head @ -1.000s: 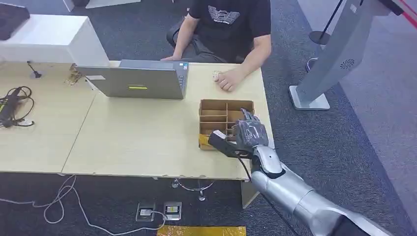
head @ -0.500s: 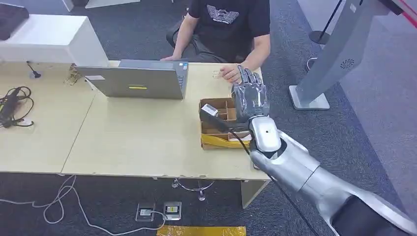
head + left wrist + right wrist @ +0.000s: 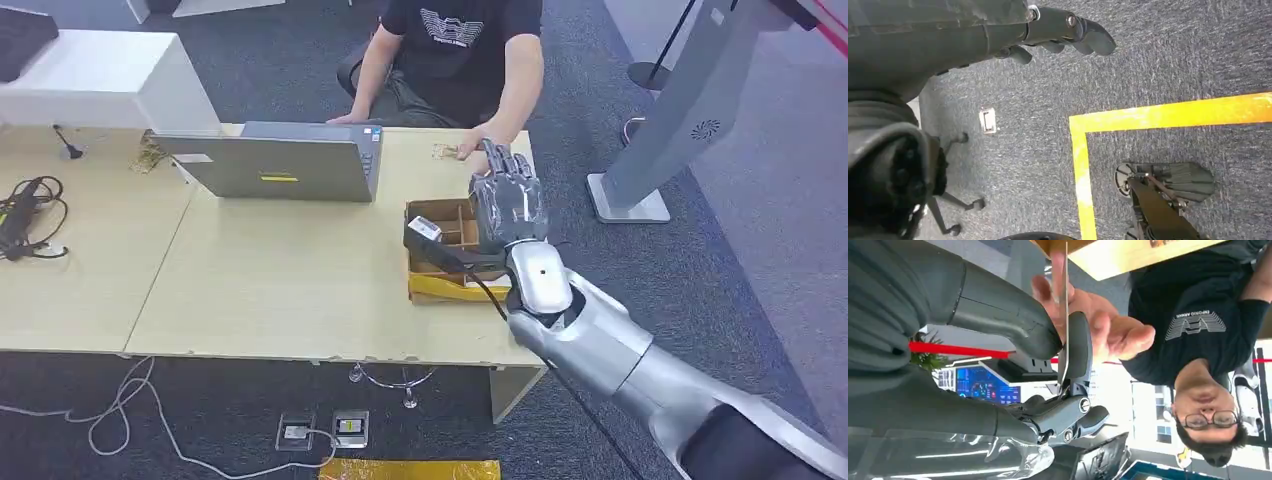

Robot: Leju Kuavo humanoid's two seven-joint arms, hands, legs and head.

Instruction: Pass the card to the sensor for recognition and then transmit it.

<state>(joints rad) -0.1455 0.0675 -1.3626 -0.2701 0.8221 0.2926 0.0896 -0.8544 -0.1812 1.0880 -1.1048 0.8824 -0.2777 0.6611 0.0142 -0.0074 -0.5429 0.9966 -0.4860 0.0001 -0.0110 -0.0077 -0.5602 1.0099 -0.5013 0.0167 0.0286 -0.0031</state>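
Observation:
My right hand [image 3: 508, 205] is raised above the compartmented cardboard box [image 3: 436, 213] at the table's right end, fingers pointing up toward the seated person. In the right wrist view this hand [image 3: 1013, 320] pinches a thin white card [image 3: 1066, 290], seen edge-on, between the thumb and a dark finger [image 3: 1079, 347]. The person's hand [image 3: 1108, 335] is spread just behind the card and looks to be touching it; in the head view that hand [image 3: 468, 150] sits right beyond my fingertips. My left hand [image 3: 1063, 30] hangs over the carpet, holding nothing, its fingers loosely extended.
A grey laptop [image 3: 275, 165] stands open at the table's middle back, and cables [image 3: 30, 215] lie at the far left. A grey kiosk stand [image 3: 680, 110] rises on the carpet to the right. A yellow floor line [image 3: 1158, 115] and chair legs [image 3: 955, 200] lie below my left hand.
My right hand has lifted from the front of the box and moved farther back toward the person. The person's hand has come up to meet my fingertips.

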